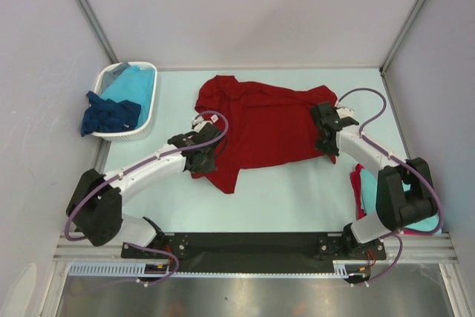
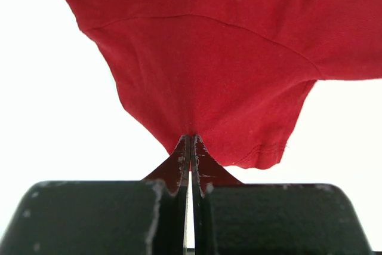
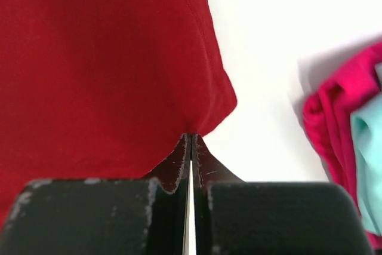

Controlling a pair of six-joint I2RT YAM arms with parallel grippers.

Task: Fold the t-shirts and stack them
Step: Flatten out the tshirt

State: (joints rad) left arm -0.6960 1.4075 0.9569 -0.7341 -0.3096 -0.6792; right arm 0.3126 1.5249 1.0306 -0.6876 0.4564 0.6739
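Pale table (image 1: 282, 198) in a white booth, dark red t-shirt (image 1: 260, 120) spread out mid-table. Both the left gripper (image 1: 199, 155) and right gripper (image 1: 324, 141) are pinched tight on its cloth, one on each side. Looks like the shirt's still being straightened, so next they'd need to draw it toward the front of the table and let go.

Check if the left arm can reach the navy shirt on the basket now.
Probably not yet: the left gripper is shut on the red shirt. Nothing stands between it and the navy shirt on the basket, so once it lets go the way looks free.
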